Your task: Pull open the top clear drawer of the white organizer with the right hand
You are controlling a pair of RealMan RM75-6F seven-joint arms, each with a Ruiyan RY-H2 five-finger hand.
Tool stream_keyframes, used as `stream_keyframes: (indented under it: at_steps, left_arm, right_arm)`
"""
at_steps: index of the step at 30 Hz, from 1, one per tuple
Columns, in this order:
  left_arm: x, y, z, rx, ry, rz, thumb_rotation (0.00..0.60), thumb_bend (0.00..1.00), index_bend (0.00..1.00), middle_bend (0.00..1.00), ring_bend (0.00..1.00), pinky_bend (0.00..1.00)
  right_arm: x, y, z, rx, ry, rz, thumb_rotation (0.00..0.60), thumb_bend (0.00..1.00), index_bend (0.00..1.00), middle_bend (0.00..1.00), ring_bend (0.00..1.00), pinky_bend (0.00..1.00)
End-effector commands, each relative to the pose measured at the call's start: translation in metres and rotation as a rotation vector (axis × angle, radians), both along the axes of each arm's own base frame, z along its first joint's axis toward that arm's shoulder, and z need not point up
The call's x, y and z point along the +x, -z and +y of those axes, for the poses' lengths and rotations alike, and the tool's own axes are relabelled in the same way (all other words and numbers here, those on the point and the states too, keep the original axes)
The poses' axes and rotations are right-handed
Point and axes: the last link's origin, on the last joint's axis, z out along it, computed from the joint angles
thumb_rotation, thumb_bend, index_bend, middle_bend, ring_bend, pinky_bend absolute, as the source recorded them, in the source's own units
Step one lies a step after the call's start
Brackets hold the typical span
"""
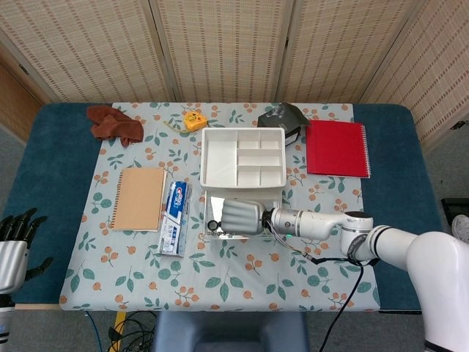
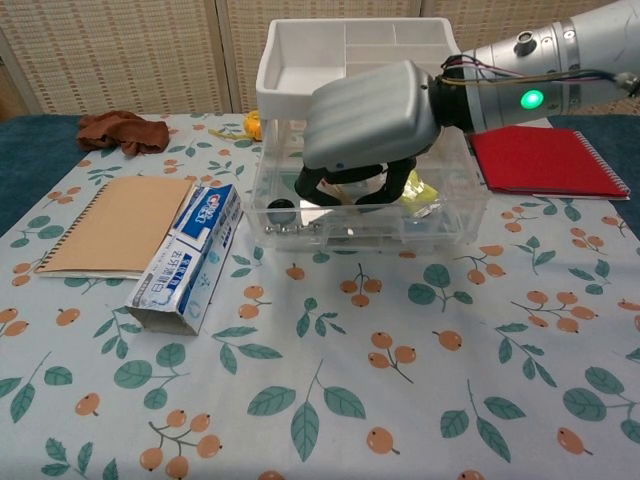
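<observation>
Starting at the far left: the robot's left hand (image 1: pixel 15 246) sits off the table edge down by the blue surround, dark fingers spread apart and holding nothing. On the floral tablecloth (image 1: pixel 242 282), a crumpled rust-brown cloth (image 1: pixel 113 123) lies at the back left corner. In front of it is a tan spiral-bound notebook (image 1: pixel 138 198), and just beside that on its right a blue-and-white toothpaste box (image 1: pixel 174 217) lying flat, lengthwise. A small yellow-orange object (image 1: pixel 194 120) sits near the back edge; too small to tell what it is.

Middle of the table is the white plastic organizer (image 1: pixel 242 156) with its divided tray on top. The top clear drawer (image 2: pixel 365 225) is pulled out toward the robot, sticking out well past the organizer's front. You can see small stuff through the clear wall, including something yellow and a few dark bits. The right hand (image 2: pixel 373 115) is over that drawer, grey back facing up, with the dark fingers (image 2: pixel 393 185) curled down into the open drawer behind its front wall. Whether they're actually hooked on the wall, I can't tell from either view.

Behind the organizer's right side is a dark grey object (image 1: pixel 284 117), and at the far right a red spiral-bound notebook (image 1: pixel 336 148) lies flat.
</observation>
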Motion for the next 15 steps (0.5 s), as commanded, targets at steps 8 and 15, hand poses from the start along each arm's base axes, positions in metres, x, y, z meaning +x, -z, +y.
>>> stream_keyframes:
  at_steps: [8, 15]
  left_arm:
    - [0.000, 0.000, 0.001, -0.001, 0.005, -0.002, 0.600, 0.15, 0.20, 0.12, 0.13, 0.11]
    - [0.001, 0.000, 0.001, -0.001, 0.009, -0.002, 0.600, 0.15, 0.19, 0.12, 0.13, 0.11]
  right_arm:
    - [-0.001, -0.003, -0.001, -0.019, 0.003, -0.019, 0.600, 0.41, 0.68, 0.84, 0.95, 1.00]
    - [0.006, -0.014, -0.005, -0.057, -0.005, -0.084, 0.600, 0.43, 0.68, 0.84, 0.95, 1.00]
